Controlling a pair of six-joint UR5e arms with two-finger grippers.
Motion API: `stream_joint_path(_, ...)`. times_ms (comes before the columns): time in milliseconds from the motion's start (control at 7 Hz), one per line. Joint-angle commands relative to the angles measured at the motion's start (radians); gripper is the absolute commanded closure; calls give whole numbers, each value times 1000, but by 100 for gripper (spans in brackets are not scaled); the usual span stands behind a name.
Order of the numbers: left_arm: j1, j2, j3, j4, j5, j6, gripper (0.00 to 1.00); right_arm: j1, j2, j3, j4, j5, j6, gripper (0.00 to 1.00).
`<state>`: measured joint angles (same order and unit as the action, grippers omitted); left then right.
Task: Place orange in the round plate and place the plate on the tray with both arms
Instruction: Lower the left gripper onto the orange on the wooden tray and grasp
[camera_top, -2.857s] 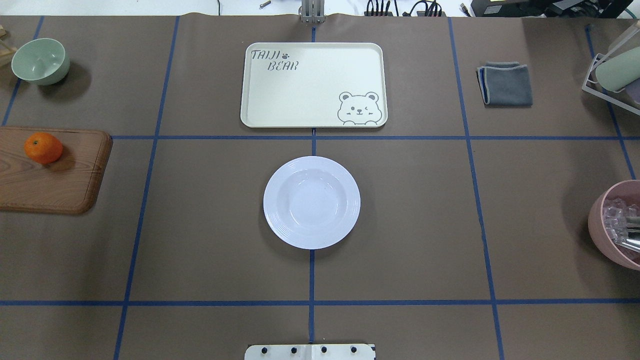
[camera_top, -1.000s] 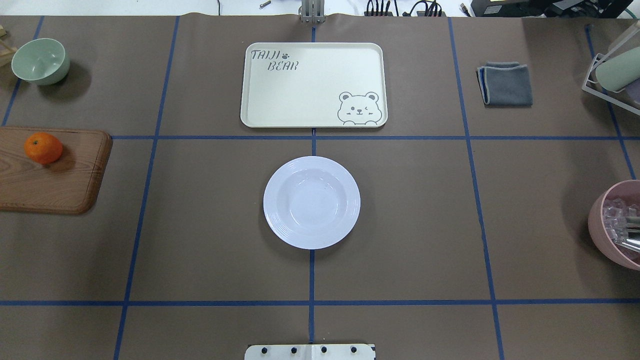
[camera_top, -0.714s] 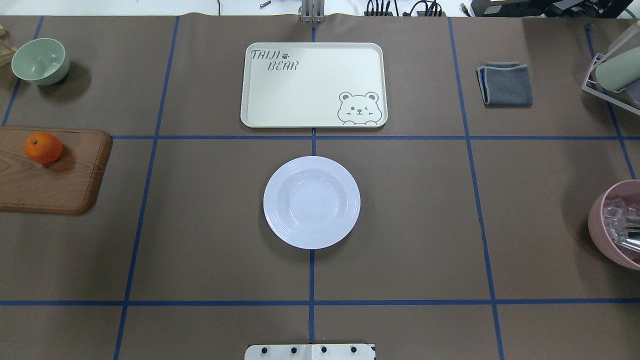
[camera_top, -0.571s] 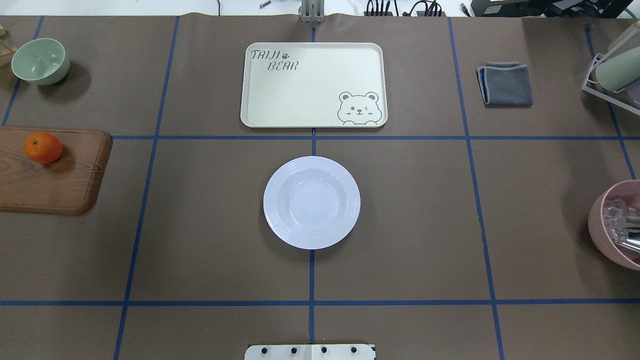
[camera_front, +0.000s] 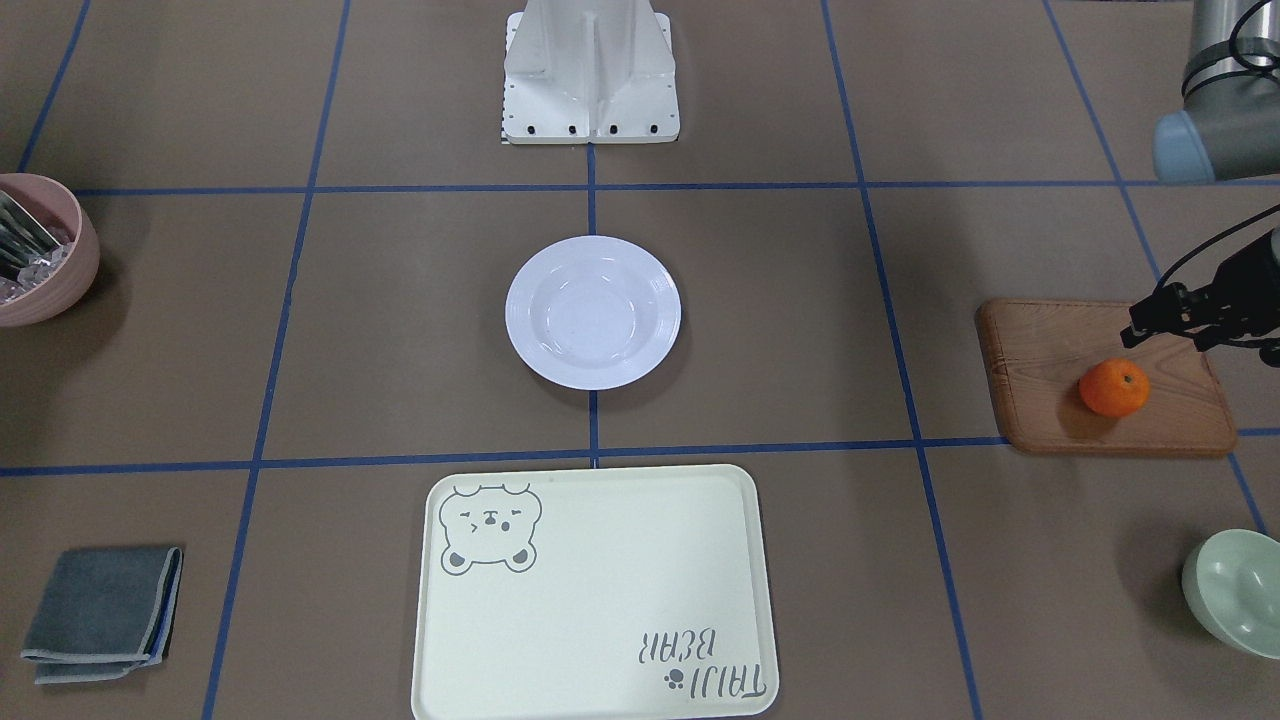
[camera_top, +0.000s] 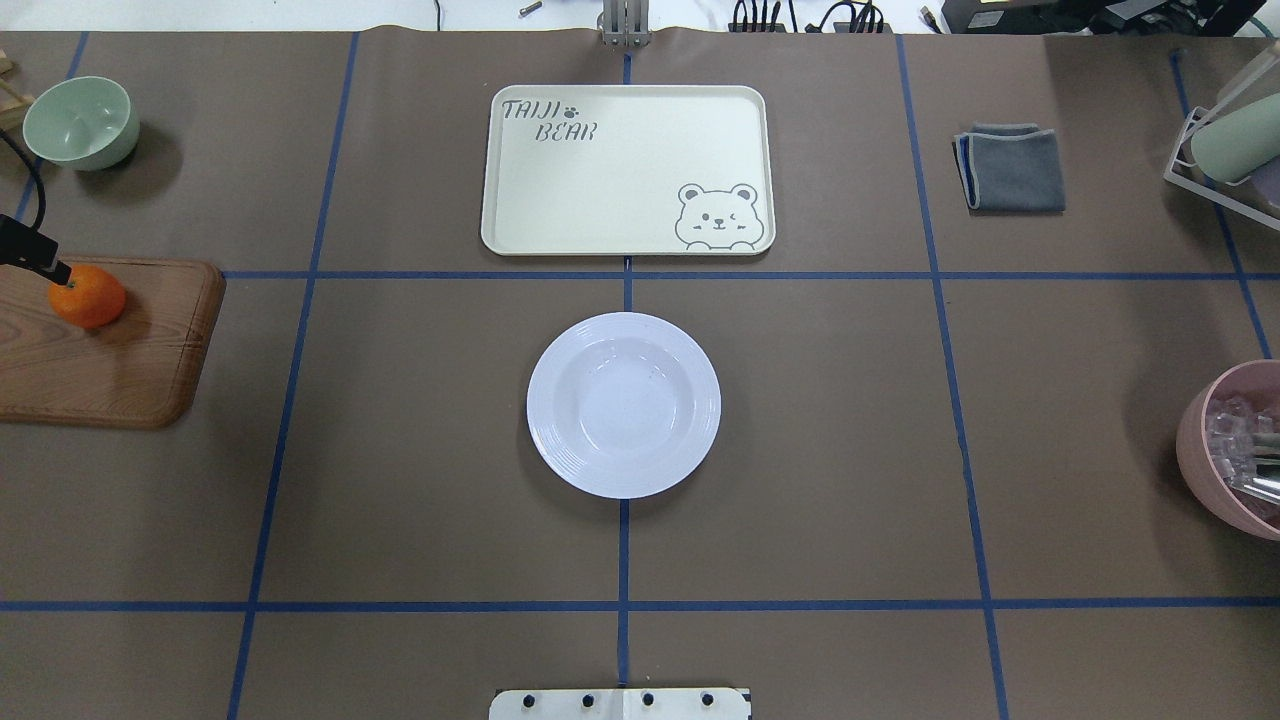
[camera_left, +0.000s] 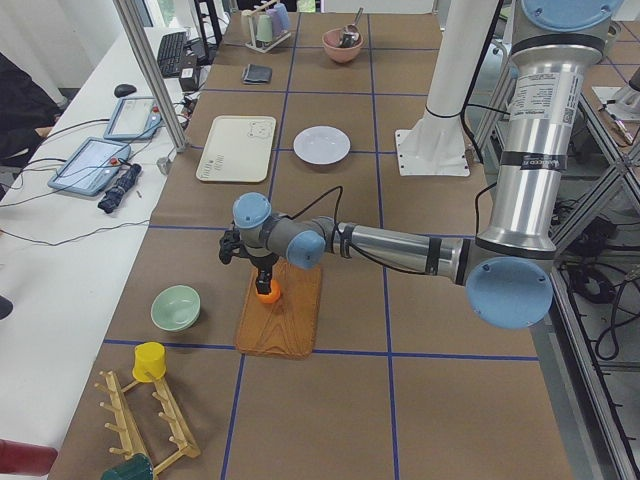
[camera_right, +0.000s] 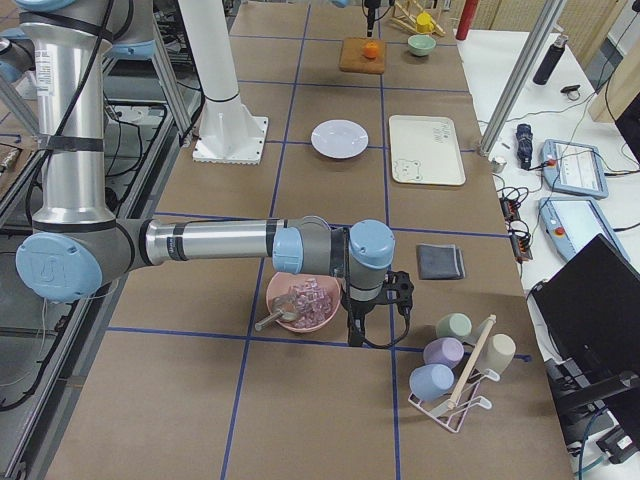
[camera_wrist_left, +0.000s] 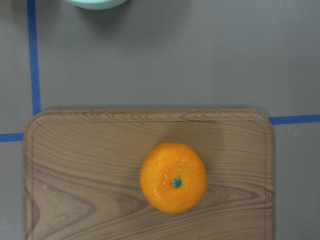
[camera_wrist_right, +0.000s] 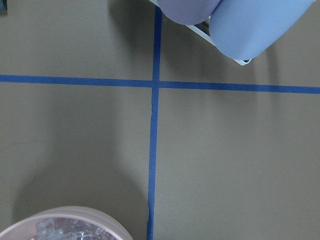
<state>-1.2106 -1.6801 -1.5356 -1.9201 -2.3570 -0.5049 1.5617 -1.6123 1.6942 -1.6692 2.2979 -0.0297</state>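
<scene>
The orange (camera_wrist_left: 173, 177) lies on a brown wooden board (camera_top: 120, 370) at the table's left end, also seen as the orange (camera_top: 87, 296) and the orange (camera_front: 1113, 387). My left gripper (camera_left: 263, 279) hangs pointing down just above it; its fingers show in no close view, so I cannot tell its state. The white round plate (camera_top: 623, 404) sits bare at mid-table. Beyond it lies the cream bear tray (camera_top: 627, 170), with nothing on it. My right gripper (camera_right: 352, 335) hangs low beside the pink bowl (camera_right: 300, 300), and I cannot tell its state.
A pale green bowl (camera_top: 80, 122) stands behind the board. A folded grey cloth (camera_top: 1012, 167) lies at the back right. A mug rack (camera_top: 1225, 140) and the pink bowl (camera_top: 1235, 450) holding clear pieces stand at the right edge. The robot base (camera_front: 590, 70) stands near the plate.
A black part of my left arm with its cable has come in at the overhead view's left edge, just over the orange. Orange, plate and tray have not moved.
</scene>
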Motion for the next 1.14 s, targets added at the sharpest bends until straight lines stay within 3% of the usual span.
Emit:
stream_joint_path(0, 40, -27, 60, -53, 21, -41, 2, 0, 0, -1, 0, 1, 2, 0)
stream_joint_path(1000, 95, -75, 146, -57, 119, -32, 2, -6, 0, -7, -1, 3, 2, 0)
